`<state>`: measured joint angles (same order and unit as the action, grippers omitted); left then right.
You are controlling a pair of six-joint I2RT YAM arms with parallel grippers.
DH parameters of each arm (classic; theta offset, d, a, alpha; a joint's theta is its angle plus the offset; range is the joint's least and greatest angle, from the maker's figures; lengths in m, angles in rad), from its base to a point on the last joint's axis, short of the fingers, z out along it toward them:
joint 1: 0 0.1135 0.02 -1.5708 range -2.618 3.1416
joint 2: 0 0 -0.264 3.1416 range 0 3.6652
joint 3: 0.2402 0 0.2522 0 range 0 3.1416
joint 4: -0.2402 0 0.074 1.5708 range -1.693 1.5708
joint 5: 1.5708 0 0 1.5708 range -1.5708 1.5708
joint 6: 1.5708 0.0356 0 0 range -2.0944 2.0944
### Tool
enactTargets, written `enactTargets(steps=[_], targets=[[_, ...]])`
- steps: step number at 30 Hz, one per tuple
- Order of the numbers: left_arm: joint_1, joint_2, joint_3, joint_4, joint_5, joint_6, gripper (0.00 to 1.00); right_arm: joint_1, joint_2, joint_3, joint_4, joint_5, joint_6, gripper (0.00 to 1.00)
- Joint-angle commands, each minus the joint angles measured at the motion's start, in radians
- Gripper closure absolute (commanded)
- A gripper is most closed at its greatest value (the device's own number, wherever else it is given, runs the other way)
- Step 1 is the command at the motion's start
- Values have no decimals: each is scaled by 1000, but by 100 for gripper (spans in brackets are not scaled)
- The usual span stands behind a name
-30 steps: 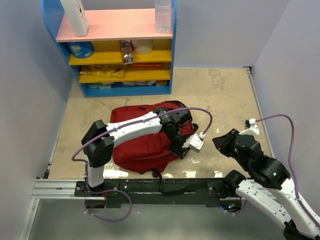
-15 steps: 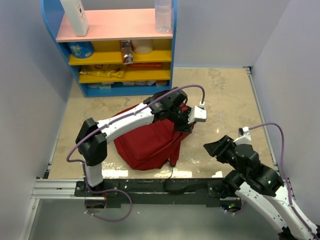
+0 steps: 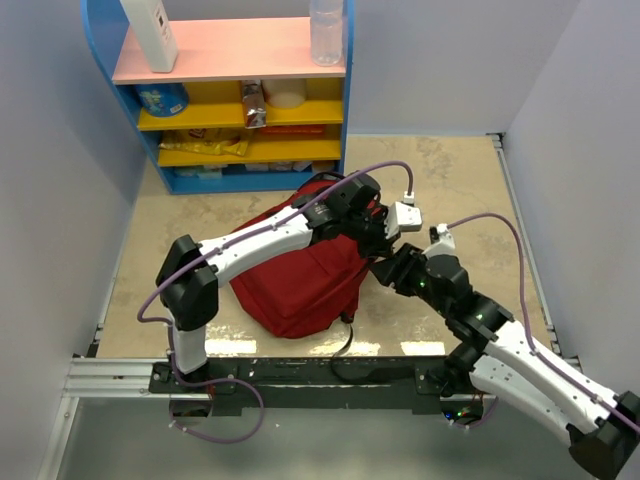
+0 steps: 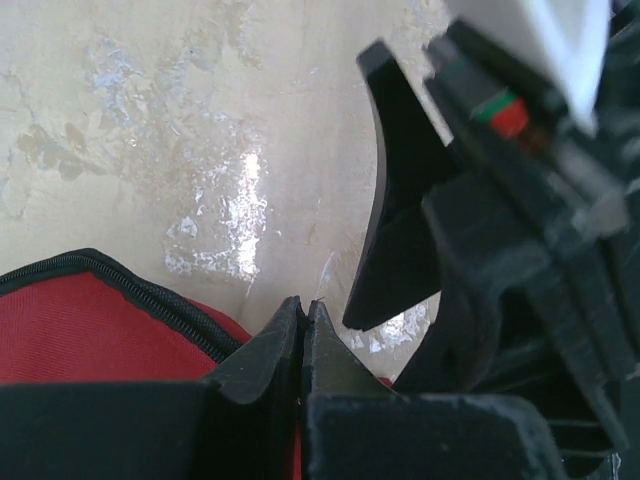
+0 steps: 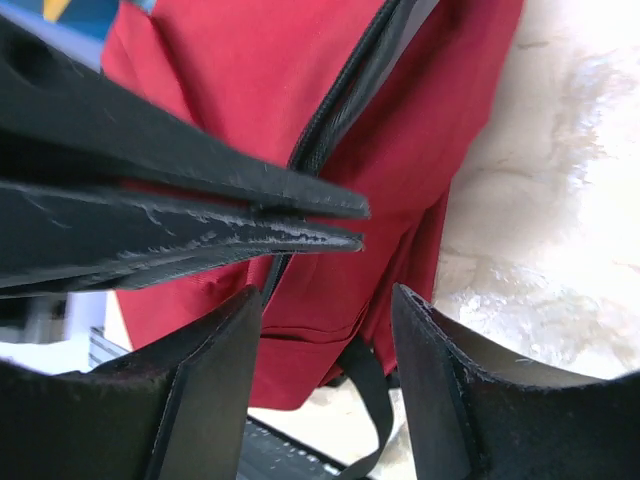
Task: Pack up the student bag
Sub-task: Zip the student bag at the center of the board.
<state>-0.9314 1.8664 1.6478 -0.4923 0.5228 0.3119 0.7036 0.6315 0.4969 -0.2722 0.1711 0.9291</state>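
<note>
The student bag (image 3: 300, 275) is a dark red backpack on the beige floor, its black strap trailing toward the near rail. My left gripper (image 3: 380, 238) is at the bag's far right edge, jaws pressed together (image 4: 303, 305) over the red fabric and black zipper (image 4: 120, 285); only a thin dark bit shows at the tips. My right gripper (image 3: 392, 270) is open and empty right beside it. In the right wrist view its fingers (image 5: 215, 370) straddle the bag's side (image 5: 400, 120), just below the shut left fingers (image 5: 200, 215).
A blue shelf unit (image 3: 345, 100) stands at the back, with a clear bottle (image 3: 327, 30) and a white bottle (image 3: 150, 30) on top and small items on its yellow shelves. Grey walls close both sides. A metal rail (image 3: 110, 378) runs along the near edge.
My left gripper has moved away from me and to the right, dragging the bag's edge so the bag shifted and stood up more. My right arm swung in from the right to the left gripper.
</note>
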Motion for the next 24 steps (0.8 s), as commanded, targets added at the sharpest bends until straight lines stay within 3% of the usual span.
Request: enactTargets(steps=[1, 5, 6, 11, 16, 19, 22, 23, 24], targets=[[12, -18, 64, 146, -7, -33, 100, 62, 30, -53, 267, 46, -68, 41], [26, 5, 90, 185, -32, -63, 100, 141, 62, -73, 349, 142, -87, 38], [26, 10, 99, 193, -40, -71, 100, 151, 75, -73, 364, 152, -87, 33], [26, 54, 141, 210, -30, -126, 100, 165, 198, -31, 381, 249, -75, 31], [32, 43, 135, 202, -24, -120, 100, 168, 323, 57, 217, 398, -13, 36], [40, 27, 104, 201, -18, -120, 100, 166, 312, 33, 255, 438, -16, 48], [45, 14, 76, 193, -18, -117, 100, 171, 303, 25, 304, 423, -41, 74], [46, 13, 72, 192, -20, -116, 100, 172, 306, 26, 303, 418, -47, 94], [46, 10, 64, 192, -21, -112, 100, 187, 309, 28, 297, 416, -49, 100]])
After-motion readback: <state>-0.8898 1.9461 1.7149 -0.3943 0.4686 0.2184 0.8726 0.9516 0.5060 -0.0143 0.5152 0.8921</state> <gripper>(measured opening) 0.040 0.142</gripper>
